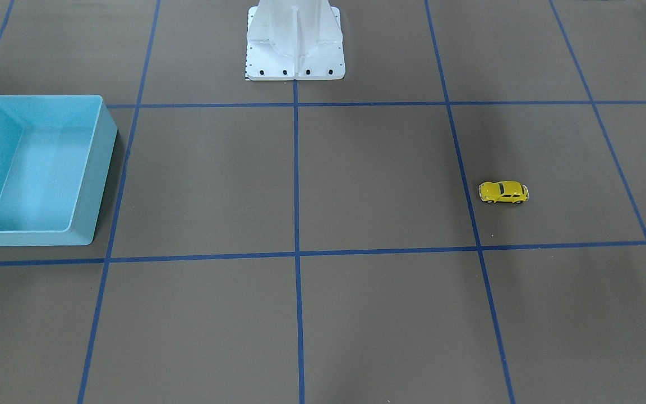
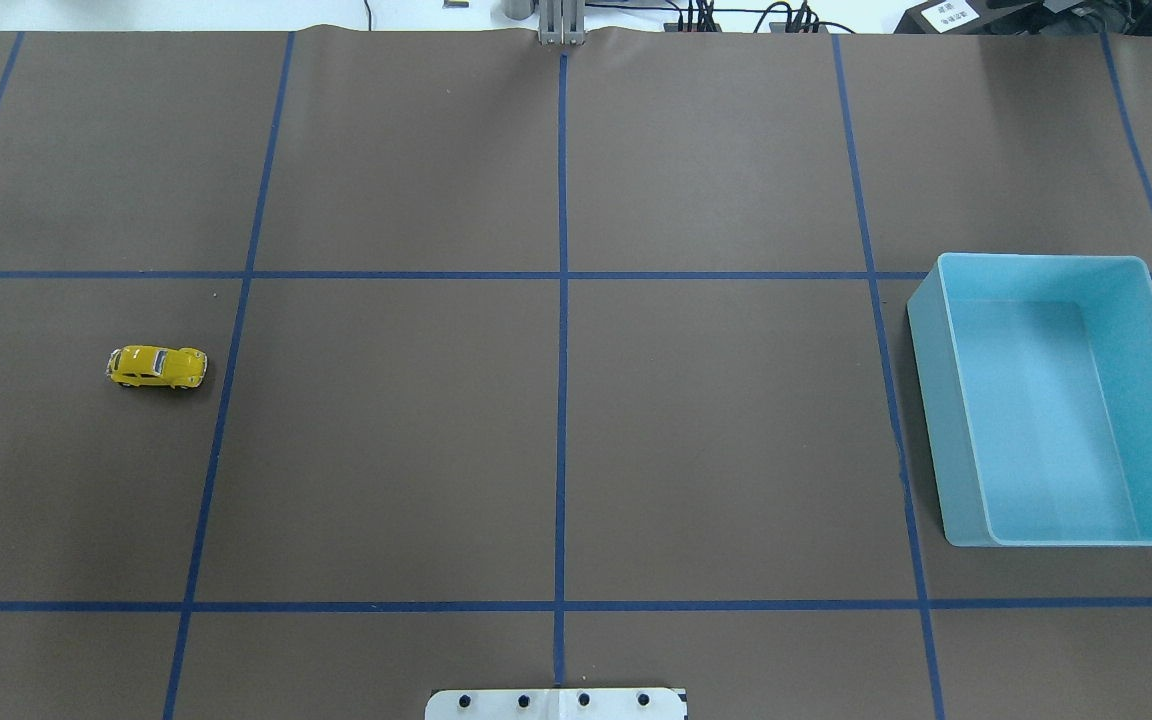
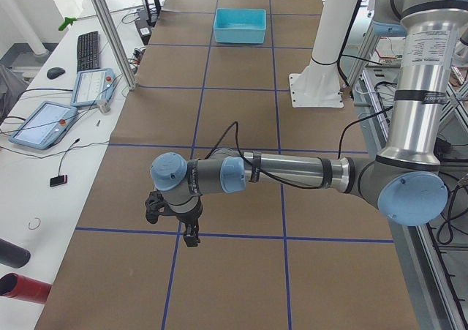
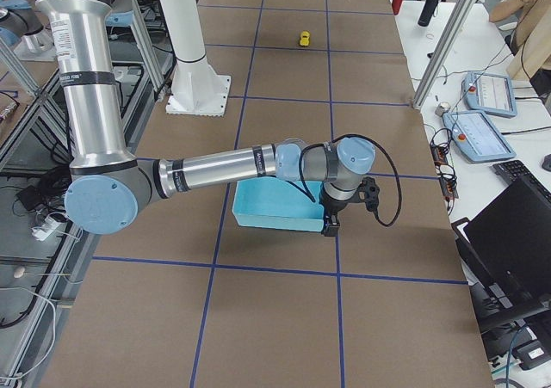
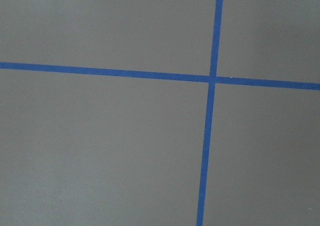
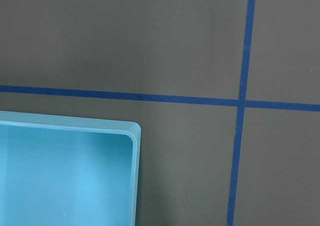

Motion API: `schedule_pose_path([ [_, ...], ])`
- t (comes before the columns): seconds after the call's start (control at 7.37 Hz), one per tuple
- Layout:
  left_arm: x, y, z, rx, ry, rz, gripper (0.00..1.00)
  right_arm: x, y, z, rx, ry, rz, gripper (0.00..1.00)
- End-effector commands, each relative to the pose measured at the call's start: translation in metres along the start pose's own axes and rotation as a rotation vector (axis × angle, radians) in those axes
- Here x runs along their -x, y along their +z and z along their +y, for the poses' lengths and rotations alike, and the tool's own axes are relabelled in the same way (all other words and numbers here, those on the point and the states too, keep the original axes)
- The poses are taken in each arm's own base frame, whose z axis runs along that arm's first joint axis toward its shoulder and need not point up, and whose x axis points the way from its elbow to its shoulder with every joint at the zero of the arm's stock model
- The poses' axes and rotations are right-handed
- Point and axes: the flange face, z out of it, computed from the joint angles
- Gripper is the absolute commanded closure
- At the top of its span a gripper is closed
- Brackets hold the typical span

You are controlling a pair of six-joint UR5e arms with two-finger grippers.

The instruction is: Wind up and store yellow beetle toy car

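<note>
PRE-START: A brown table (image 2: 716,450) gridded w/ blue tape (image 2: 561,400) is seen before any step of the wind-up-and-store job is done. 2 arms are stretched low over it, the L arm (image 3: 292,170) in the L side view and the R arm (image 4: 224,166) in the R side view. A light blue bin (image 2: 926,400), w/ nothing in it, is set on the robot's R half. The R gripper (image 4: 330,226) is hung over 1 of its corners. The L gripper (image 3: 191,236) is held above the L half. Both grippers are fully open.

The yellow beetle toy car (image 2: 157,366) is found on its wheels in the L half, middle row, just L of a tape line and well apart from the bin. It is judged nearer the L arm, yet it is not caught by the L wrist cam, so its exact bearing from that gripper cannot be fixed. Its long axis is laid across the table, L-R, approx. parallel to the cross tape. The chromed end is turned to the robot's L, but nose vs. tail is too small to call.
</note>
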Motion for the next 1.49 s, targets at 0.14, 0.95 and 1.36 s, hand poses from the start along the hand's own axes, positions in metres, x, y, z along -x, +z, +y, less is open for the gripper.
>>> schedule_pose_path([
  [0.14,0.0,0.001,0.0,0.002,0.003,0.0,0.0,-0.001,0.004,0.0,0.008,0.0,0.005,0.01],
  [0.95,-0.005,-0.014,0.002,-0.027,-0.021,-0.01,0.0,0.0,0.003,0.0,0.006,-0.002,0.006,0.01],
  [1.36,-0.032,-0.039,0.023,-0.106,0.079,-0.013,0.0,-0.001,0.004,0.0,0.007,-0.001,0.008,0.01],
])
